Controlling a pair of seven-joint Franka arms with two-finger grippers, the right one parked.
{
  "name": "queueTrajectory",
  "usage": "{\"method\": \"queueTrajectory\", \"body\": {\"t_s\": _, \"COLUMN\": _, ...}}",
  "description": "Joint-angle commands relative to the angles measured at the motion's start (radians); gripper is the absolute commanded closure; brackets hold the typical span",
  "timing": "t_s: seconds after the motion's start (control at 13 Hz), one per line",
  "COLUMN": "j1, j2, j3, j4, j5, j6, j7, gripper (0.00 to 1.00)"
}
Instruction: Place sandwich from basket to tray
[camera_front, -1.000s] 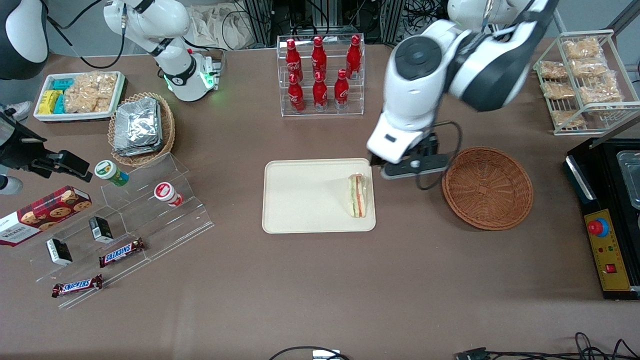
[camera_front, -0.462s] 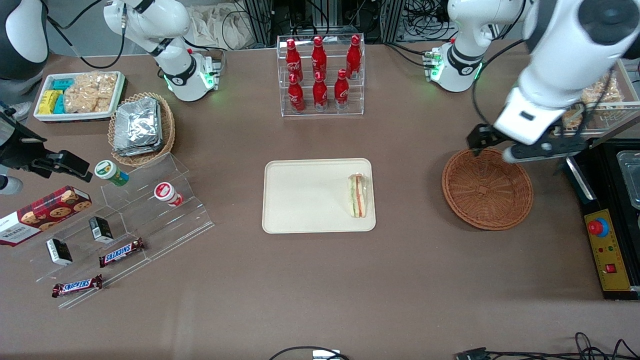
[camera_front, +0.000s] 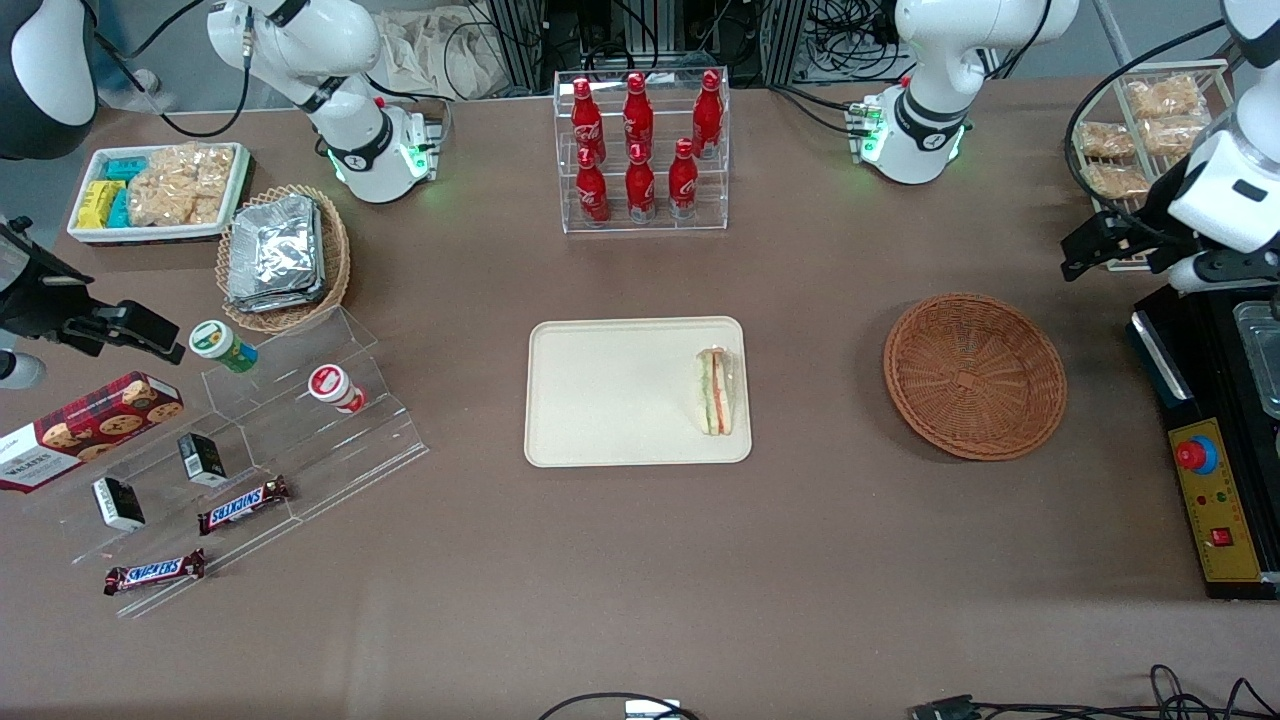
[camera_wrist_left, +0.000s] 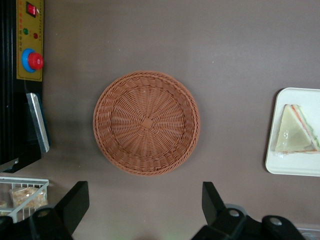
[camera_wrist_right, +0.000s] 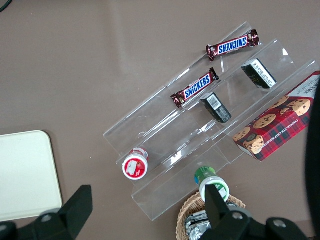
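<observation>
**Sandwich standing on tray, basket holding nothing**

Sandwich (camera_front: 715, 391) is standing on its edge on the tray (camera_front: 610, 392), at the tray's end nearest the basket (camera_front: 975, 375). My fingers (camera_wrist_left: 74, 202) are standing wide apart and gripping nothing. My gripper (camera_wrist_left: 142, 207) is hovering high above the table toward the working arm's end, farther from the front camera than the basket and well apart from it, near the black control box (camera_front: 1215, 500).

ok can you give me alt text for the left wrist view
An empty round brown wicker basket sits on the brown table, seen from above with the open gripper hovering over bare table beside it. Toward the parked arm's end, a wrapped triangular sandwich stands on the cream tray.
</observation>
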Motion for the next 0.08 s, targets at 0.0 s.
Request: {"method": "queueTrajectory", "body": {"t_s": 0.0, "j1": -0.020, "j2": 0.015, "j3": 0.008, "j4": 0.059, "j5": -0.003, "j6": -0.041, "j7": 0.012, "gripper": 0.00}}
